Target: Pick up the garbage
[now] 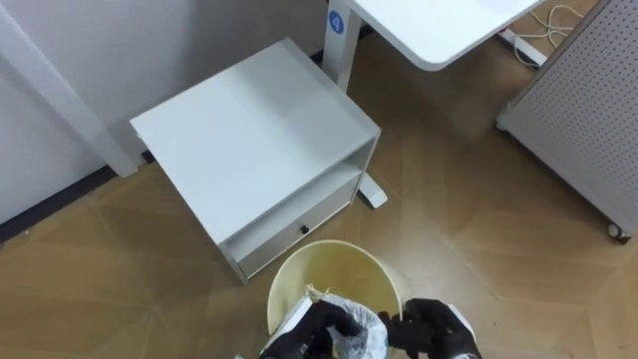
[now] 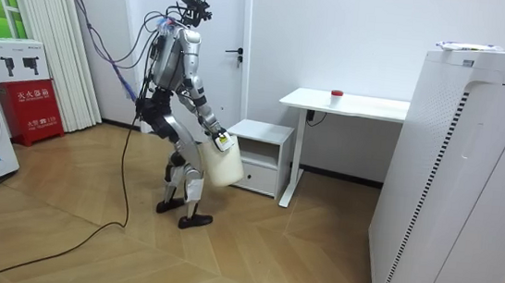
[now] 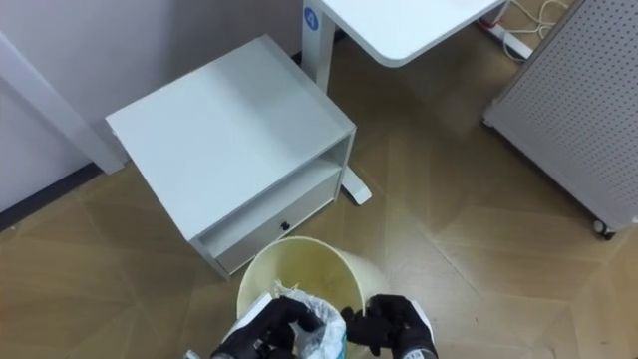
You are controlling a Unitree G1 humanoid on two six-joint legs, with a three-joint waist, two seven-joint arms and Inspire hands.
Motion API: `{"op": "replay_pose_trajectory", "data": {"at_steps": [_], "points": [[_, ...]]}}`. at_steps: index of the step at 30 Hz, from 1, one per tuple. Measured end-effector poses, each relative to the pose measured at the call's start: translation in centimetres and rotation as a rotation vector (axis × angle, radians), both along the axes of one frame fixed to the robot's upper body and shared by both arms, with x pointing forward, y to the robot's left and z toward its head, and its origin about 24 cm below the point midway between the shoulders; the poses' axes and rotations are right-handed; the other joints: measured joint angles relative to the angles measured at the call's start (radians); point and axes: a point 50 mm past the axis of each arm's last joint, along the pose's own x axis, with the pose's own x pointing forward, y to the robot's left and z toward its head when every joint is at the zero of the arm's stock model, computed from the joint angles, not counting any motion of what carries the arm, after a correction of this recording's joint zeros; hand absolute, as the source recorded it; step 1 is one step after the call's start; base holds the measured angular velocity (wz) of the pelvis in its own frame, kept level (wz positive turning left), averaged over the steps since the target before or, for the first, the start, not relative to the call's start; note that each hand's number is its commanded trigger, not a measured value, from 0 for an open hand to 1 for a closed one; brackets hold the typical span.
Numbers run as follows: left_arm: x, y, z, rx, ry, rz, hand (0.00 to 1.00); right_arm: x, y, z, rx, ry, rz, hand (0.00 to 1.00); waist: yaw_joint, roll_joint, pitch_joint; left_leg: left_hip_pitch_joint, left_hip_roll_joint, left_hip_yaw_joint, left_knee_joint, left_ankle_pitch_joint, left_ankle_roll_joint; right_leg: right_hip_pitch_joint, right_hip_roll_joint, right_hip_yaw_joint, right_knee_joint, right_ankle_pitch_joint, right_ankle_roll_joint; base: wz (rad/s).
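Left hand (image 1: pixel 314 331) grips crinkled wrapper (image 1: pixel 357 321) — at round bin (image 1: pixel 334 249) rim.

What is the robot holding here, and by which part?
A cream waste bin, held by its near rim with the right hand; crumpled plastic at the rim, held by the left hand.

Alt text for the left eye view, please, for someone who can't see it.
Looking down, the robot's left hand and right hand meet at the near rim of a pale yellow bin, the right gripping it, with crumpled garbage between them. Beyond stands a white drawer cabinet on wood floor, beside a white desk.
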Motion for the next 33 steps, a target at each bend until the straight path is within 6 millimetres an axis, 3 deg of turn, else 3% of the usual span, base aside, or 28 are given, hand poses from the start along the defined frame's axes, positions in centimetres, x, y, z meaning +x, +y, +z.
{"op": "replay_pose_trajectory", "data": {"at_steps": [14, 21, 33], "points": [[-0.8, 0.0, -0.6, 0.018, 0.022, -0.027, 0.0, -1.2, -0.3, -0.8, 0.011, 0.035, -0.007, 1.0, 0.002, 0.012, -0.0017, 0.003, 0.0, 0.003, 0.0, 0.0, 0.0, -0.001, -0.001, 0.0, 0.002, 0.0, 0.0, 0.0], [-1.1, 0.0, -0.8, 0.033, 0.028, -0.046, 0.0, -1.2, -0.9, -0.8, -0.001, 0.033, -0.011, 1.0, 0.004, 0.031, -0.0128, 0.008, -0.001, 0.008, -0.003, 0.0, 0.0, 0.0, -0.002, 0.003, 0.003, 0.0, 0.0, 0.0], [-1.4, 0.4, -1.0, 0.04, 0.045, -0.072, 0.0, -2.3, -1.2, -1.5, 0.012, 0.062, 0.002, 1.0, 0.002, 0.031, -0.0129, 0.024, -0.002, 0.011, -0.011, 0.0, 0.0, 0.013, -0.003, 0.002, 0.0, 0.0, -0.001, 0.0]]}}
